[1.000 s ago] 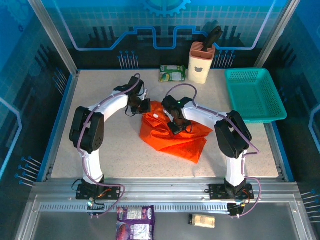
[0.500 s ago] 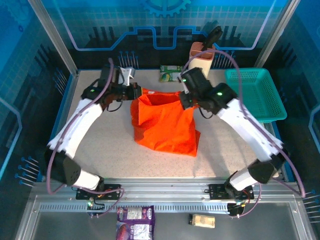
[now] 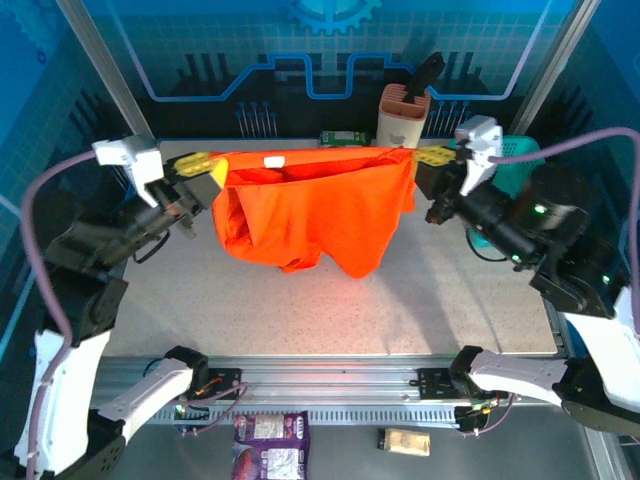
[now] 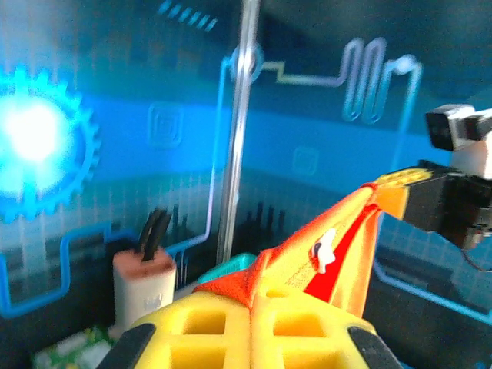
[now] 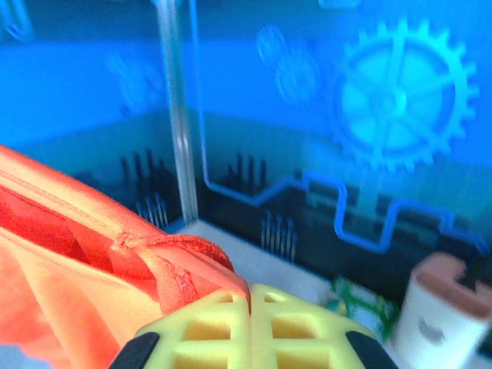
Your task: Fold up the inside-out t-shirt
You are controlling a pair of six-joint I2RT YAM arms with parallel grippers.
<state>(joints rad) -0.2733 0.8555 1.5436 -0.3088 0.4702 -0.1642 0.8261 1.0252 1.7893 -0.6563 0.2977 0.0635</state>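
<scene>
The orange t-shirt is up in the air over the far half of the table. It hangs like a sheet between the two grippers. Its top edge is pulled tight in an almost straight line from left to right. The rest droops down in soft folds. A small white tag sits near the top edge. It is hard to tell if the lowest fold touches the table.

The left gripper pinches the left end of the top edge. In the left wrist view its yellow fingers are pressed together, and the cloth comes out from between them.

The right gripper pinches the right end of the top edge. In the right wrist view its yellow fingers are squeezed together too, with a bunched bit of orange cloth caught between them.

A cream holder with a black thing sticking out stands at the far edge, behind the right end of the shirt. A green packet lies just left of it. A teal basket sits at the far right, partly behind the right arm.
</scene>
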